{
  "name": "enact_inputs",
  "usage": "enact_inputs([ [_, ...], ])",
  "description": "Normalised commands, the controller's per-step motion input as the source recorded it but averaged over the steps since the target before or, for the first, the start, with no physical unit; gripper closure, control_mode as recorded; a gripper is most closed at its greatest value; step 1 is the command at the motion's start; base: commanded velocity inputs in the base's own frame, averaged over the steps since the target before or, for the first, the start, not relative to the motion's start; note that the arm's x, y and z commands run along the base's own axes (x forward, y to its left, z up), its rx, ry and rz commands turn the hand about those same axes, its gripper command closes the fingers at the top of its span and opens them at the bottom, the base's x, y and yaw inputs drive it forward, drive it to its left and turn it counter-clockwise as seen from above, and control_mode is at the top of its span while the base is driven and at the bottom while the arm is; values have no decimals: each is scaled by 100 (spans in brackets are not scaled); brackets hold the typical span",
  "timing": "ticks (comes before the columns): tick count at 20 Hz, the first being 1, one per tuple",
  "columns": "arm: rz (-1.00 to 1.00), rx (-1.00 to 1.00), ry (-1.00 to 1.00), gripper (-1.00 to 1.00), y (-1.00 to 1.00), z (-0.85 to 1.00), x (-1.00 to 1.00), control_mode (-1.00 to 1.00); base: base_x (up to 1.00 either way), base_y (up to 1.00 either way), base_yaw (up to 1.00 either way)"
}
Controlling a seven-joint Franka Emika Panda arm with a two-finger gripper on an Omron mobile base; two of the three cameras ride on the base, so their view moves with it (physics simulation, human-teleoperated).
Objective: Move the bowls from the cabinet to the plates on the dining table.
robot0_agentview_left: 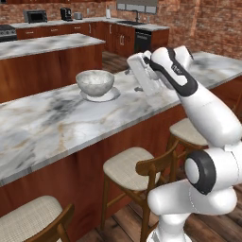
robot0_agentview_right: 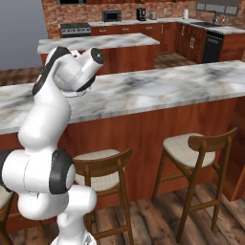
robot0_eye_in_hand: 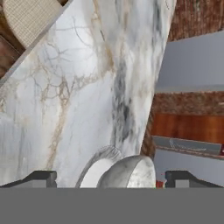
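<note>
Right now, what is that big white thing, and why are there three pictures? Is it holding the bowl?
The big white thing is a robot arm in a pretend, computer-drawn kitchen. Two pictures come from cameras riding behind it, one to its left and one to its right, so they show the same long marble dining table from two sides. The third camera sits on the robot's hand and looks along its gripper, whose two dark fingertips poke up at the bottom. On the table a pale speckled bowl sits on a white plate. Wooden stools stand below. The gripper is open and holds nothing; the bowl lies between the fingertips in the hand view, but they do not grip it.
</note>
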Motion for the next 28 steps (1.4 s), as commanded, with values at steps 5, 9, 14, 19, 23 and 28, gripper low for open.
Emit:
enact_inputs([
  [5, 26, -13, -1, -100, -24, 17, -17, -100, 0, 0, 0],
  [9, 31, -18, 0, -100, -8, 20, -11, -100, 0, 0, 0],
  [14, 37, -32, 0, -100, 0, 25, -9, -100, 0, 0, 0],
  [19, 39, -46, -5, -100, 0, 13, -40, -100, 0, 0, 0],
  [23, 35, -48, -10, -100, 0, 1, -76, -100, 0, 0, 0],
  [28, 32, -41, -12, -100, -4, 0, -95, -100, 0, 0, 0],
])
